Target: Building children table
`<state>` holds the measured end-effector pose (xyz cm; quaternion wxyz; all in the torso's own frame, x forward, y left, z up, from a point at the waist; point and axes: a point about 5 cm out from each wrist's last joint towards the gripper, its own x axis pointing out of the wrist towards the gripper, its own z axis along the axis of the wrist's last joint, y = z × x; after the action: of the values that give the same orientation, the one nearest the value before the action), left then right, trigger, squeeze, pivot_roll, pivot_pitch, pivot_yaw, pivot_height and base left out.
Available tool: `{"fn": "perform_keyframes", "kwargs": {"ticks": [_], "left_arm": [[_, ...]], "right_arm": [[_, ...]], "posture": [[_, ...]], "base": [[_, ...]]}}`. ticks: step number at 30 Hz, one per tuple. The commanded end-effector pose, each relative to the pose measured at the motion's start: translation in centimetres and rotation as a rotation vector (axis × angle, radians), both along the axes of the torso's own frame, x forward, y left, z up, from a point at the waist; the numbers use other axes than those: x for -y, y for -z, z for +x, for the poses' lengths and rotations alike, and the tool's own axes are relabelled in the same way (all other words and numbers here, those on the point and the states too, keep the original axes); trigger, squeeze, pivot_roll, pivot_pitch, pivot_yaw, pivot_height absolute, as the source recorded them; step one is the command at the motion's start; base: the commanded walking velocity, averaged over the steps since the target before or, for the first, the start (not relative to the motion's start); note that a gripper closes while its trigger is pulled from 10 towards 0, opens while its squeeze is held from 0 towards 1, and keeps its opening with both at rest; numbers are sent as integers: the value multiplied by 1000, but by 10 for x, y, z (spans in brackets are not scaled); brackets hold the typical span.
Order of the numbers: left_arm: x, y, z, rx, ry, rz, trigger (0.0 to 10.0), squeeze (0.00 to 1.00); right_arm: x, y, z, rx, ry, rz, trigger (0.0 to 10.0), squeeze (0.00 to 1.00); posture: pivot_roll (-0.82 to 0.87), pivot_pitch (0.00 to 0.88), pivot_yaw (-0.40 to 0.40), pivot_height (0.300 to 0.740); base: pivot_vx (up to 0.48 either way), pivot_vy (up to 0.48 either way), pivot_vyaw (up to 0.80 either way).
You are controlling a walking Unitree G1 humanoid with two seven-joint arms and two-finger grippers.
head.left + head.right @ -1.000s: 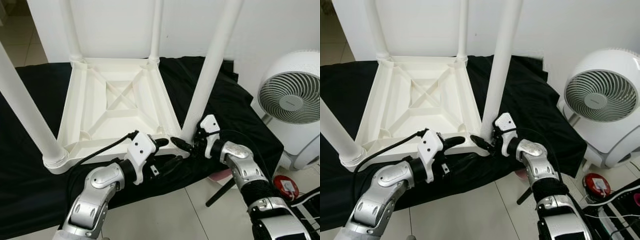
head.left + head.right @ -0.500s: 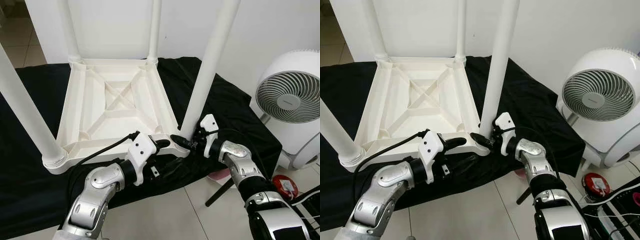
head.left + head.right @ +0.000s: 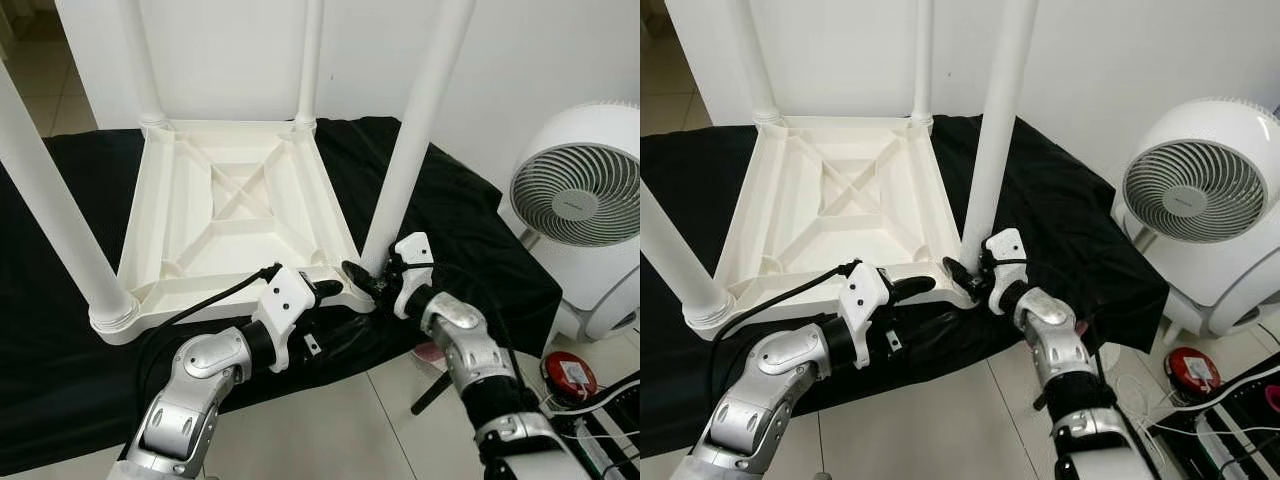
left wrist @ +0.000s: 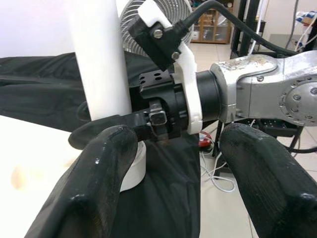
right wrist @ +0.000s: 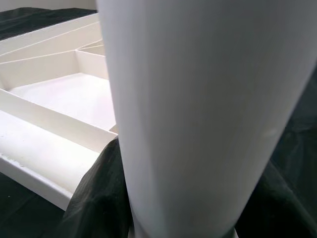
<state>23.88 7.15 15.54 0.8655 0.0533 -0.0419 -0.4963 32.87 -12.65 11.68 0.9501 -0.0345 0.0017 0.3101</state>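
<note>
A white plastic children's table (image 3: 150,220) lies upside down on a black cloth (image 3: 470,230), with its legs standing up. My right gripper (image 3: 365,282) is at the base of the near right leg (image 3: 410,150), shut on it. One of its black fingers (image 4: 94,134) crosses the front of the leg. That leg (image 5: 198,99) looms close in the right wrist view, beside the ribbed underside (image 5: 59,99). My left gripper (image 3: 335,305) is open at the table's near rim, just left of that corner, with one finger above the rim and one out in front of it.
A white round fan (image 3: 585,200) stands on the floor at the right. Near it lie a red disc (image 3: 570,372), cables and a black rod (image 3: 440,385). A white wall is close behind the table. Tiled floor runs along the near side.
My right forearm has swung inward and lower, while its gripper stays at the leg's base. The left arm has not moved. The camera has shifted slightly.
</note>
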Motion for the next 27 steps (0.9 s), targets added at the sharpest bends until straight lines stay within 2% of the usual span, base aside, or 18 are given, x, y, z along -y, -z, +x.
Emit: {"fn": "perform_keyframes", "kwargs": {"ticks": [1, 2, 3, 4, 5, 6, 7, 8, 10, 13, 17, 18, 21, 25, 26, 27], "left_arm": [[1, 2, 2, -8, -50, -9, 10000, 0], [1, 2, 1, -9, -48, -8, 10000, 0], [1, 2, 1, -9, -48, -8, 10000, 0], [1, 3, 1, -11, -47, -8, 10000, 0], [1, 3, 1, -11, -47, -8, 10000, 0], [1, 3, 0, -11, -46, -7, 10000, 0], [1, 3, 0, -11, -46, -7, 10000, 0], [2, 3, 0, -12, -45, -8, 10000, 0], [2, 3, 0, -12, -45, -8, 10000, 0], [2, 2, 0, -8, -58, -11, 10000, 0], [2, 2, 0, -7, -58, -11, 10000, 0], [2, 2, 0, -7, -56, -11, 10000, 0], [2, 2, 1, -5, -56, -10, 10000, 0], [1, 1, 3, -1, -61, -10, 10000, 0], [1, 1, 3, 0, -63, -8, 10000, 0], [1, 1, 3, 0, -63, -8, 10000, 0]], "right_arm": [[-1, 2, 0, -13, 68, -18, 10000, 0], [-6, 3, -2, -22, 121, -5, 10000, 0], [-6, 3, -2, -22, 121, -5, 10000, 0], [-11, 4, -4, -25, 195, 0, 10000, 0], [-11, 4, -4, -25, 195, 0, 10000, 0], [-16, 6, -7, -26, 275, 2, 10000, 0], [-16, 6, -7, -26, 275, 2, 10000, 0], [-24, 7, -9, -20, 377, -3, 10000, 0], [-24, 7, -9, -20, 377, -3, 10000, 0], [-37, 5, -15, -38, 420, 42, 10000, 0], [-36, 3, -16, -41, 400, 58, 10000, 0], [-34, 2, -16, -47, 375, 76, 10000, 1000], [-29, -3, -17, -53, 318, 118, 10000, 1000], [-17, -12, -20, -17, 235, 108, 10000, 1000], [-10, -14, -21, 3, 184, 88, 10000, 396], [-10, -14, -21, 3, 184, 88, 10000, 396]], "posture": [[-8, 0, -68, 740], [-8, 0, -70, 740], [-8, 0, -70, 740], [-7, 0, -72, 740], [-7, 0, -72, 740], [-3, 0, -77, 740], [-3, 0, -77, 740], [-3, 0, -78, 740], [-3, 0, -78, 740], [12, 0, -88, 740], [8, 0, -88, 740], [6, 0, -88, 740], [6, 0, -90, 740], [4, 0, -91, 740], [2, 0, -88, 740], [2, 0, -88, 740]], "base": [[0, 0, 0], [0, 0, 0], [0, 0, 0], [0, 0, 0], [0, 0, 0], [0, 0, 0], [0, 0, 0], [0, 0, 0], [0, 0, 0], [0, 0, 0], [0, 0, 0], [0, 0, 0], [0, 0, 0], [0, 0, 0], [0, 0, 0], [0, 0, 0]]}}
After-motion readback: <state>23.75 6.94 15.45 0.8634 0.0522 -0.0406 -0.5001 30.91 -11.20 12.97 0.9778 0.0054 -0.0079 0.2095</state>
